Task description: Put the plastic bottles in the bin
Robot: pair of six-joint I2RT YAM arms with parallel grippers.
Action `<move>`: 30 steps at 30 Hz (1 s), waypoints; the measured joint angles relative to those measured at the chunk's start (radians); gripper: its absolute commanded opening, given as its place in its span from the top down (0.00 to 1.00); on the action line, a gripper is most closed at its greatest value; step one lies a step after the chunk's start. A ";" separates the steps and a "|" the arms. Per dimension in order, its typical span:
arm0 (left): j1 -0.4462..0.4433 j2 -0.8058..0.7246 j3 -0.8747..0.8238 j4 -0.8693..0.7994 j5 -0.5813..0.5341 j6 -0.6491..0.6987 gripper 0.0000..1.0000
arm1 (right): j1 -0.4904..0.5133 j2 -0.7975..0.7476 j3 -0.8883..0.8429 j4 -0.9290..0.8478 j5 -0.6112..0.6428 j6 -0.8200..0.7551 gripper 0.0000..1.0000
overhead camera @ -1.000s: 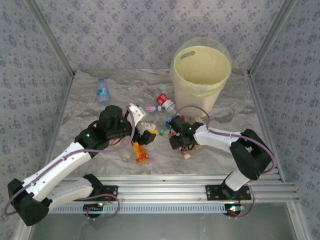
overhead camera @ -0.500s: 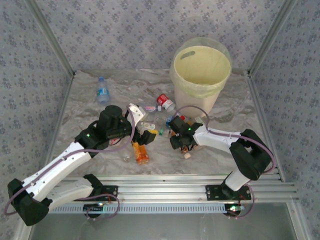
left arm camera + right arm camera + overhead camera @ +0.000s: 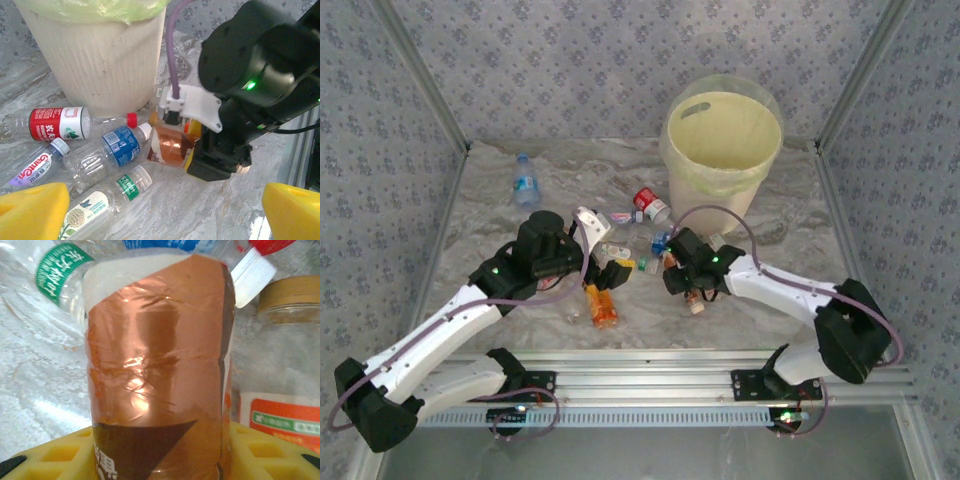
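My right gripper (image 3: 160,450) is shut on a copper-labelled plastic bottle (image 3: 155,365), which is just above the marble table with a yellow pad on each side. The left wrist view shows that bottle (image 3: 170,146) in the right gripper (image 3: 215,160). Beside it lie blue-labelled (image 3: 117,146), green-labelled (image 3: 127,186) and red-labelled (image 3: 55,123) bottles. The pale-yellow bin (image 3: 720,140) stands at the back right, just behind this cluster. My left gripper (image 3: 605,248) hangs open over the cluster's left side, nothing between its yellow pads (image 3: 32,210).
An orange bottle (image 3: 602,305) lies near the front, below the left gripper. A lone blue-labelled bottle (image 3: 525,182) rests at the far left. A tan-capped bottle with an orange label (image 3: 287,355) lies right beside the held one. Patterned walls close in three sides.
The right gripper's jaws have closed onto the copper-labelled bottle, and the right arm's elbow has swung out to the right. The left arm has not moved.
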 measured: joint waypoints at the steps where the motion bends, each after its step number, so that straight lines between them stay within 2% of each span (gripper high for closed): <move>1: 0.000 -0.002 0.000 0.000 -0.002 0.000 0.01 | -0.001 -0.024 0.005 -0.015 -0.005 -0.006 0.46; 7: 0.000 -0.028 -0.003 0.015 -0.010 -0.007 0.01 | -0.035 -0.150 0.091 -0.084 -0.048 -0.047 0.46; 13: 0.000 -0.048 -0.015 0.039 -0.033 -0.016 0.00 | -0.100 -0.208 0.243 -0.114 -0.106 -0.096 0.46; 21: 0.000 -0.048 -0.017 0.048 -0.055 -0.015 0.01 | -0.219 -0.186 0.510 -0.130 -0.180 -0.153 0.46; 30: 0.000 -0.048 -0.018 0.049 -0.074 -0.015 0.00 | -0.350 -0.062 0.742 -0.131 -0.237 -0.194 0.47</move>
